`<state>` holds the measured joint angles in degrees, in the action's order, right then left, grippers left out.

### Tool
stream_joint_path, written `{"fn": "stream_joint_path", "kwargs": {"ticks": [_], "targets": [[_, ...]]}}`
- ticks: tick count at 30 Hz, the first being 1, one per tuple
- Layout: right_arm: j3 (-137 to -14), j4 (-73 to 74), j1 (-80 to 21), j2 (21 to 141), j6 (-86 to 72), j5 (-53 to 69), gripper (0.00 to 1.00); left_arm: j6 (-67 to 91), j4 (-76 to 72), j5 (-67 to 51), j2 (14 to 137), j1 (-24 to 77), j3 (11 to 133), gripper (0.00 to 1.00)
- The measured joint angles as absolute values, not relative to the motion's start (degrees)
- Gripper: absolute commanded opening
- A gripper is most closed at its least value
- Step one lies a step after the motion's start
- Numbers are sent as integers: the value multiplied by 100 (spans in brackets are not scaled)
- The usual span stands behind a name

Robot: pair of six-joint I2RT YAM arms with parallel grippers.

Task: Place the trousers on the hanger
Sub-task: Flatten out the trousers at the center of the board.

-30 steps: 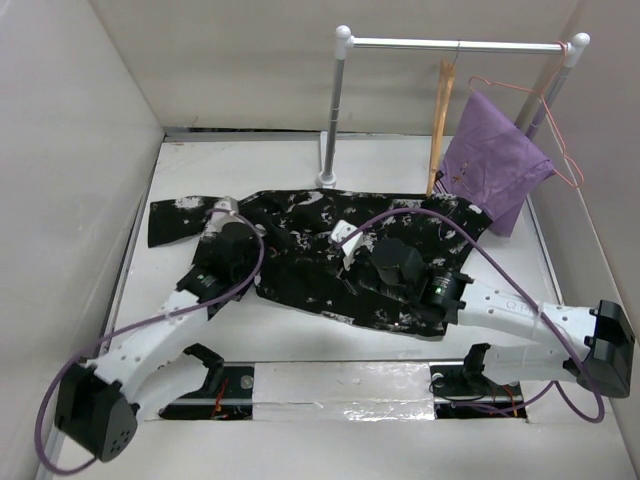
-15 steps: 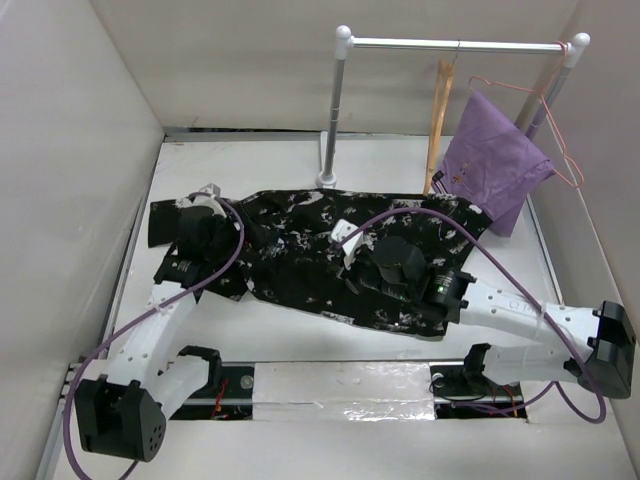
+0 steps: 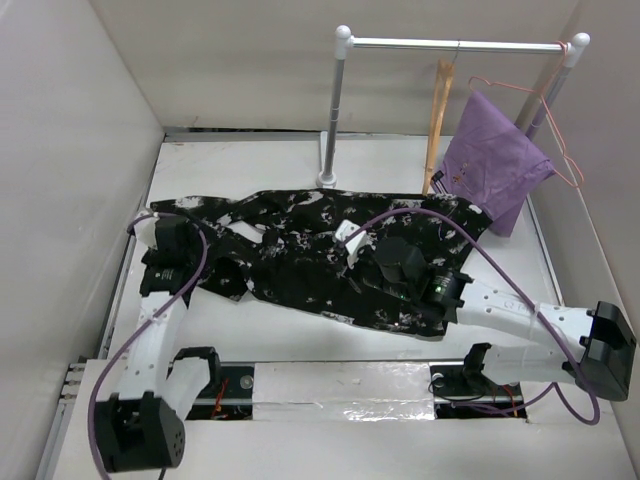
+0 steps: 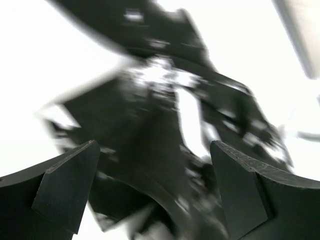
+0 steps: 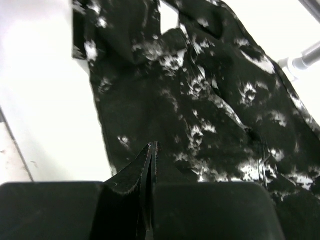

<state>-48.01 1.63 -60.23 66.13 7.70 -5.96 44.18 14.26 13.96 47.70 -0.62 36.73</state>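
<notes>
The black white-speckled trousers [image 3: 300,255] lie spread across the table from left to right. They also fill the right wrist view [image 5: 200,100] and show blurred in the left wrist view [image 4: 150,100]. The tan wooden hanger [image 3: 438,120] hangs from the rail [image 3: 450,44] at the back, apart from both grippers. My left gripper [image 3: 148,222] is over the trousers' left end, jaws wide open with cloth below them [image 4: 154,150]. My right gripper [image 3: 350,240] rests over the trousers' middle, its fingers pressed together [image 5: 152,146] with nothing seen between them.
A purple cloth [image 3: 495,160] hangs on a pink wire hanger [image 3: 555,115] at the rail's right end. The rail's post [image 3: 332,110] stands just behind the trousers. White walls close in the left side and the back.
My left arm has swung left along the trousers, from near their left-middle to their far left end. The left wrist view is motion-blurred. The right arm has barely moved.
</notes>
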Motion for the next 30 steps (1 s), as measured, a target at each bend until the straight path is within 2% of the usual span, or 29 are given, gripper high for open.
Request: {"fn": "stream_joint_path", "kwargs": {"ticks": [10,15,18,22,24,28,30], "targets": [[-4488,80,-5953,6208,749,-646,5,3913,1459,956,6479,-2001,3699,87],[-4486,-51,-5953,6099,749,-646,6,3566,1459,526,7113,-2095,3800,86],[-4486,-51,-5953,6110,749,-628,6,3492,1417,316,7218,-1944,3800,81],[-4486,-49,-5953,6123,749,-596,6,3522,1284,207,7269,-1839,3798,47],[-4486,-51,-5953,6123,749,-589,6,3588,1203,237,7271,-1841,3774,43],[-4484,-54,-5953,6121,751,-565,6,3817,993,456,7273,-1844,3616,0],[-4475,-67,-5953,6121,749,-554,6,3863,1015,578,7258,-1839,3601,0]]}}
